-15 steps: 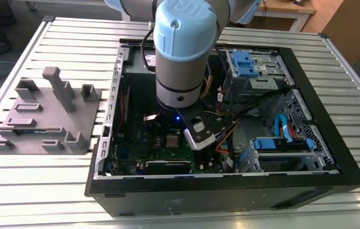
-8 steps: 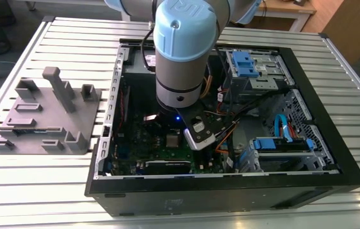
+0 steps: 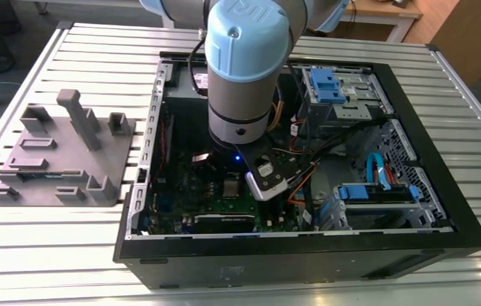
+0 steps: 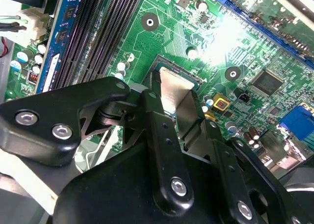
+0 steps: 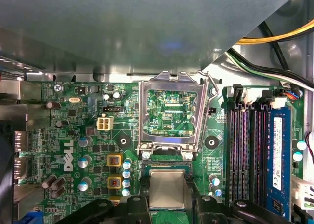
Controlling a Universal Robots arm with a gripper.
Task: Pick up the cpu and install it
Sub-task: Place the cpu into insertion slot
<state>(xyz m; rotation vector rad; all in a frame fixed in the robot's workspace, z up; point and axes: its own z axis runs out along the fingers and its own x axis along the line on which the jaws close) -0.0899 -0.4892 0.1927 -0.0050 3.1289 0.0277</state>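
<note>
The cpu is a small square chip with a silvery top, sitting low over the green motherboard's socket area. My gripper has one black finger against each side of it. In the second wrist view the cpu shows as a silver plate pinched between the two fingers of my gripper. Just beyond the chip the metal socket frame stands raised and open. In the exterior view the arm reaches down into the open computer case.
Black memory slots and a blue memory stick run beside the socket. Yellow and black cables cross the case corner. Outside the case, a grey plastic fixture stands on the slatted table at the exterior view's left.
</note>
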